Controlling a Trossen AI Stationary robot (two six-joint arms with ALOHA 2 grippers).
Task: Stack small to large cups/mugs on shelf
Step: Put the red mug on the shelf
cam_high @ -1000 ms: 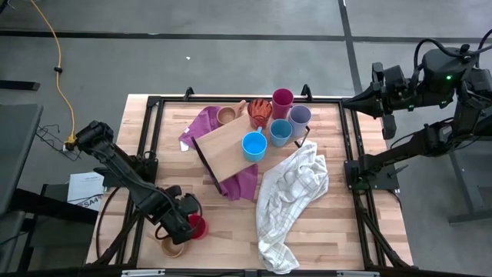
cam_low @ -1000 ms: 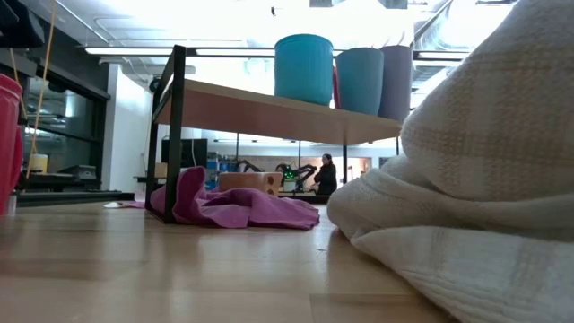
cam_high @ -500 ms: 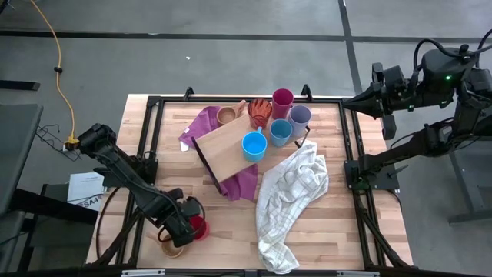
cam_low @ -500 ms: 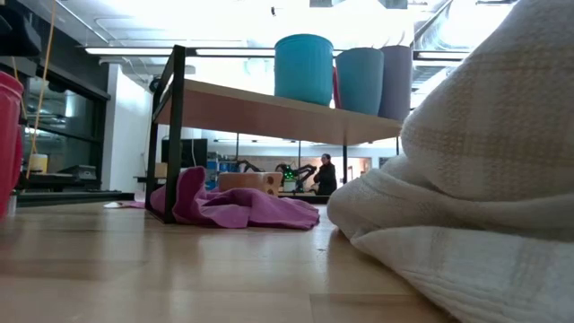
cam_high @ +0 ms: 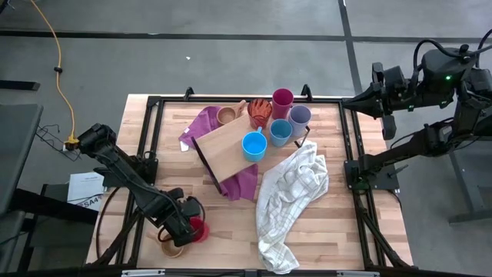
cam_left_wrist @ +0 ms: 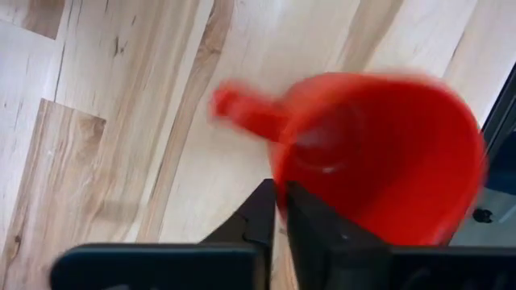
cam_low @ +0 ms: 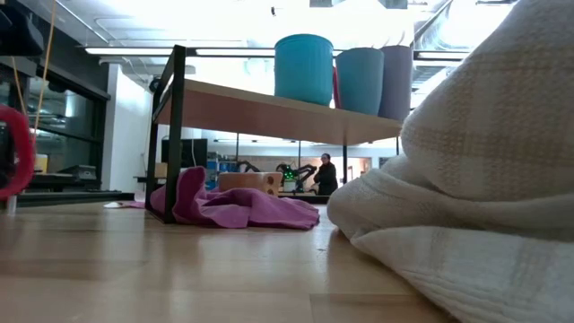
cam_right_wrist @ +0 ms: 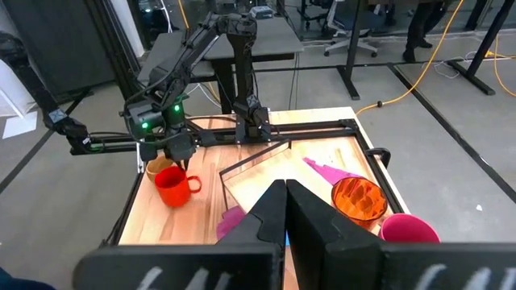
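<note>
Red plastic sits pinched between the fingers of my left gripper (cam_left_wrist: 280,211): the jaws are drawn narrow on the rim of the red mug (cam_left_wrist: 379,157), whose handle points away from me. In the high view this mug is well apart from the shelf (cam_high: 223,145), near the table's front left corner, with a tan mug (cam_high: 172,248) touching or just beside it; I cannot tell which. My right gripper (cam_right_wrist: 285,201) is closed on nothing and waits off the table's right edge, well clear of the shelf.

Progress, as I judge it: early. No cup is nested in another that I can confirm.

- On or at the shelf's far end: one light blue cup (cam_high: 254,145), one darker blue cup (cam_high: 280,132), one lavender tumbler (cam_high: 300,117), one magenta tumbler (cam_high: 282,98).
- Just beyond the shelf's far edge: one orange cup (cam_high: 260,110) standing upright, one tan cup (cam_high: 226,115).
- Away from the shelf: the red mug in my grip, one tan mug.

Count: eight cups, one shelf. Also one purple cloth (cam_high: 246,181) under the shelf and one white checked towel (cam_high: 292,192) beside it.

Outstanding: bring both outlying mugs over and order everything by size.
</note>
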